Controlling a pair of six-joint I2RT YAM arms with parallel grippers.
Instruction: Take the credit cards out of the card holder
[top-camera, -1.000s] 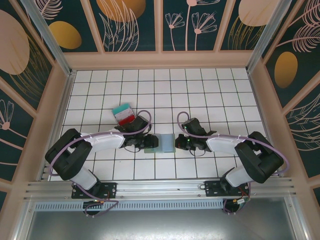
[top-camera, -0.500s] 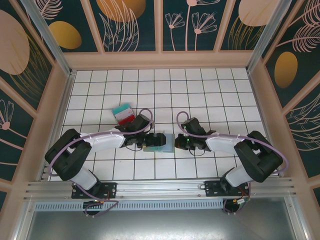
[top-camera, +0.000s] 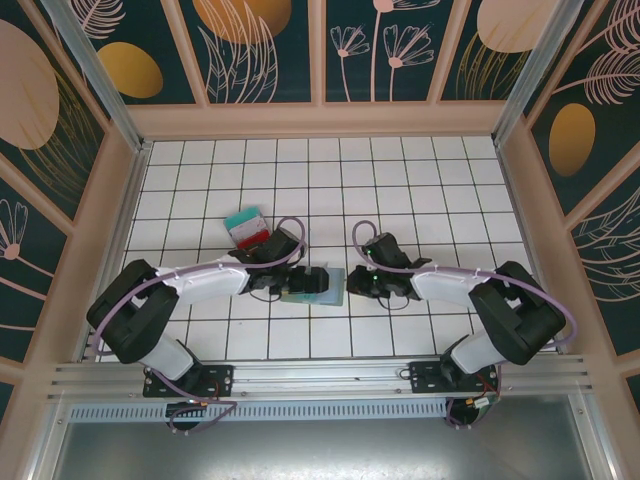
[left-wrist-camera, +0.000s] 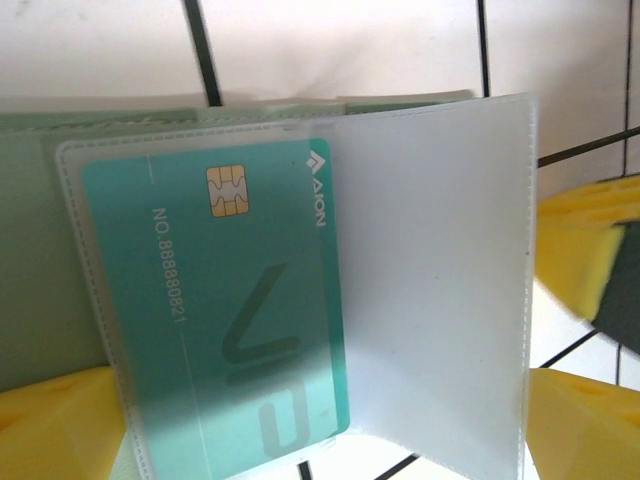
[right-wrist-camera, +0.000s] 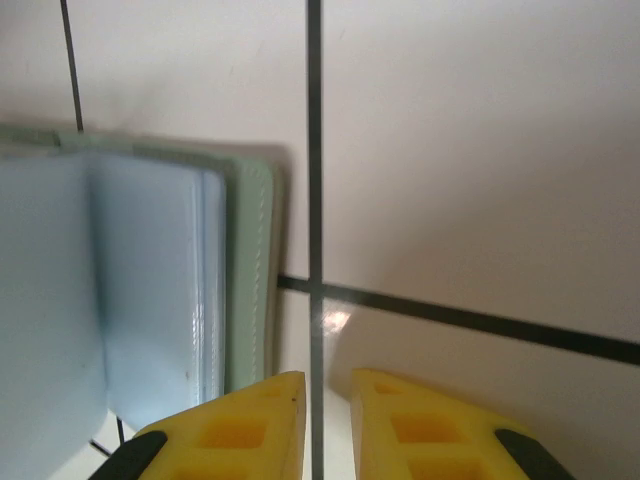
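The card holder (top-camera: 322, 285) lies open on the tiled floor between the two arms. In the left wrist view a teal credit card (left-wrist-camera: 220, 300) sits inside a clear sleeve (left-wrist-camera: 430, 250) of the holder, whose grey-green cover (left-wrist-camera: 30, 250) shows at the left. My left gripper (top-camera: 308, 283) (left-wrist-camera: 320, 425) stands wide open over the holder, one yellow finger on each side of the sleeve. My right gripper (top-camera: 352, 284) (right-wrist-camera: 328, 385) is just right of the holder's edge (right-wrist-camera: 245, 260), its jaws slightly apart with nothing between them. A teal card (top-camera: 243, 218) and a red card (top-camera: 253, 236) lie on the floor behind the left arm.
White tiles with dark grout (top-camera: 400, 190) cover the floor. Wooden walls (top-camera: 320, 120) enclose it at the back and sides. The right gripper's yellow finger (left-wrist-camera: 580, 250) shows at the right edge of the left wrist view, close to the sleeve.
My left gripper has opened wide over the holder. The right gripper's jaws have parted a little. The holder has shifted slightly left.
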